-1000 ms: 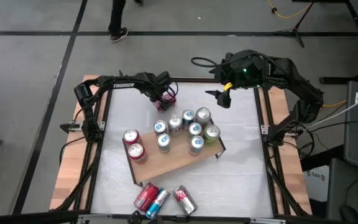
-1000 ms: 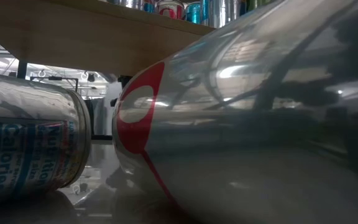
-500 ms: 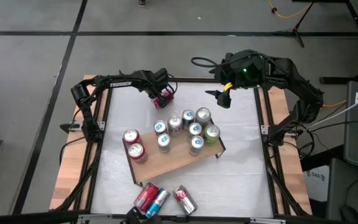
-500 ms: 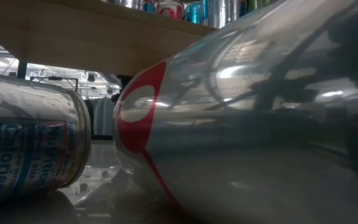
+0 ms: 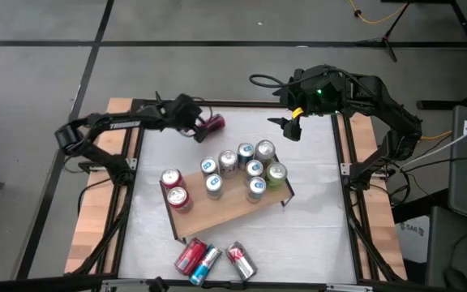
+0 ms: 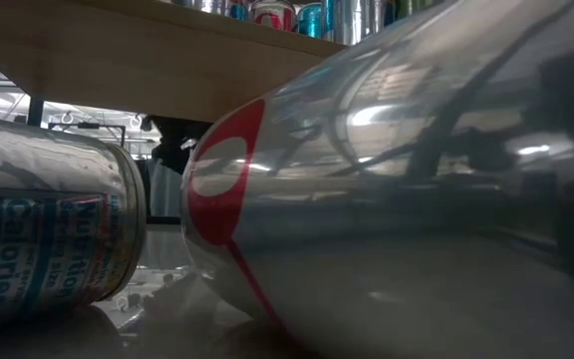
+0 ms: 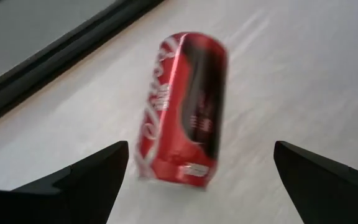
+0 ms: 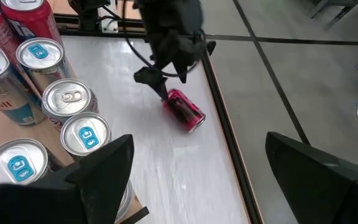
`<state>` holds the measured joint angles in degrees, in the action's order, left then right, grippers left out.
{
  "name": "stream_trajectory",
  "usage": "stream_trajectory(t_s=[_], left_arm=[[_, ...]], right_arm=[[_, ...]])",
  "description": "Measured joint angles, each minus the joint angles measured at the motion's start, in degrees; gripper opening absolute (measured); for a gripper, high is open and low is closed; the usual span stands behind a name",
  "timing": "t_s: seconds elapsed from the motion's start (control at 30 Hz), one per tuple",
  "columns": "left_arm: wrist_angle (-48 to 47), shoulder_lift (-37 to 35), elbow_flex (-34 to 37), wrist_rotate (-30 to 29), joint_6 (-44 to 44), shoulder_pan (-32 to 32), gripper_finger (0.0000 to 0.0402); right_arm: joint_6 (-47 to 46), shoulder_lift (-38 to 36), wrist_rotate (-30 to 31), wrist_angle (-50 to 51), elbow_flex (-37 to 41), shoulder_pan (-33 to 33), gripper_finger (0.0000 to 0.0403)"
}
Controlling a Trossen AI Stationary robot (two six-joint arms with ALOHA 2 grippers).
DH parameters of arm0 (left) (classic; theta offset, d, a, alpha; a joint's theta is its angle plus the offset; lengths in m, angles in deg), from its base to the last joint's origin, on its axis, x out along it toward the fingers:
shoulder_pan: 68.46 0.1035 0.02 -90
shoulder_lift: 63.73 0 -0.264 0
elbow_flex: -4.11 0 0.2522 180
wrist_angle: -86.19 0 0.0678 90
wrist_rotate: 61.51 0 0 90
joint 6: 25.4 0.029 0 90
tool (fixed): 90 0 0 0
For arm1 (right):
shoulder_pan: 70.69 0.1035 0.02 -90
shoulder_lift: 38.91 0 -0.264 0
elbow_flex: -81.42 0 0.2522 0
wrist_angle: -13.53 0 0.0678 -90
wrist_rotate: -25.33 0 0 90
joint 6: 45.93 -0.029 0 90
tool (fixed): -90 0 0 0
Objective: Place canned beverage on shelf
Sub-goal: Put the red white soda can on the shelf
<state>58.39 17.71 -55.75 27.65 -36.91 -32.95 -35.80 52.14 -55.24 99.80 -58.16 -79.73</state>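
Observation:
A red can (image 5: 215,123) lies on its side on the white tabletop near the far edge; it also shows in the left wrist view (image 7: 182,112) and the right wrist view (image 8: 185,111). My left gripper (image 5: 194,118) is open just left of the can, its fingers apart from it. The shelf (image 5: 225,207), a light-brown board on black legs, stands mid-table with several upright cans (image 5: 254,169) on it. My right gripper (image 5: 289,128) is open and empty above the table's far right part.
Three cans (image 5: 209,259) lie on their sides by the table's near edge; two of them fill the low view (image 6: 387,179), under the shelf's board (image 6: 147,60). Bare tabletop lies right of the shelf (image 5: 314,211). The black table rim (image 5: 242,103) runs just behind the red can.
My left gripper has drawn back from the red can toward the table's left edge, the arm swinging out over the left rim. The red can now lies on its side on the tabletop, clear of the fingers. My right arm has kept still.

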Motion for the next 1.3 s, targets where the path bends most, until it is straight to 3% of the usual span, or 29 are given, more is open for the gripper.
stream_trajectory(t_s=[0.13,0.4,0.9,1.3], left_arm=[[13.4,-2.9,8.0,0.0,-1.5,0.0,0.0392],[28.6,-2.7,16.1,-5.5,-1.9,0.1,0.0392],[41.0,-2.4,22.2,-8.8,-0.1,1.0,0.0392],[53.4,9.0,22.3,-4.7,-0.1,2.5,0.0392]], right_arm=[[0.0,0.0,0.0,-0.6,0.0,0.0,0.0356],[0.0,0.0,0.0,-0.6,0.0,0.0,0.0356],[0.0,0.0,0.1,-0.6,0.0,0.0,0.0356],[0.0,0.0,0.0,-0.6,0.0,0.0,0.0356]])
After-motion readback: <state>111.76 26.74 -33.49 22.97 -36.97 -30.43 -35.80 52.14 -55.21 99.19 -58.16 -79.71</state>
